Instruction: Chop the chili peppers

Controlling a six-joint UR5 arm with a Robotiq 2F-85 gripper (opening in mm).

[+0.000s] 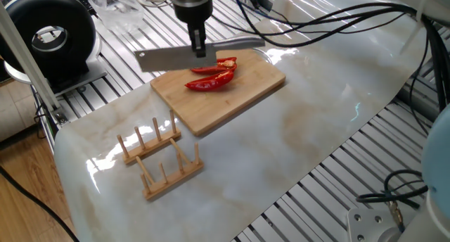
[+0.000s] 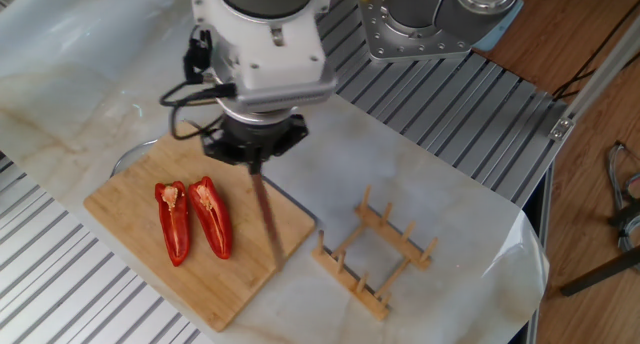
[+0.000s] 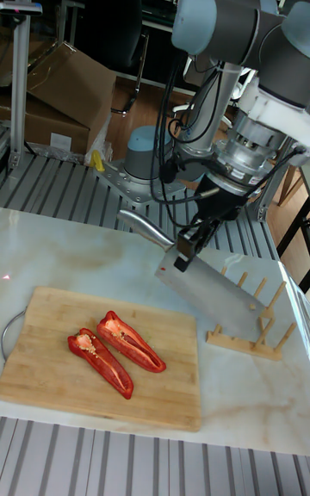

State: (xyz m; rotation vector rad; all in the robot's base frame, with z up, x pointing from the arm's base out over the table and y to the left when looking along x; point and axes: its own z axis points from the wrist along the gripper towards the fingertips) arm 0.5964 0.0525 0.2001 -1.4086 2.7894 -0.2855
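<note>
Now, from one fixed view, my pincer [image 1: 199, 51] is pinching the cleaver [image 1: 184, 55] where blade meets handle, holding it in the air above the far edge of the bamboo cutting board [image 1: 232, 94], while the two chili pepper halves [image 1: 213, 74] lie side by side near that edge. From the other fixed view, the blade [image 2: 266, 224] hangs edge-on just beside the peppers [image 2: 192, 219], toward the board's [image 2: 130, 224] edge nearest the wooden dish rack [image 2: 372, 254]. Seen tall, my pincer [image 3: 191, 242] clamps the cleaver [image 3: 207, 289], and both halves [image 3: 112, 351] rest cut side up, uncut, mid-board [image 3: 52, 358].
</note>
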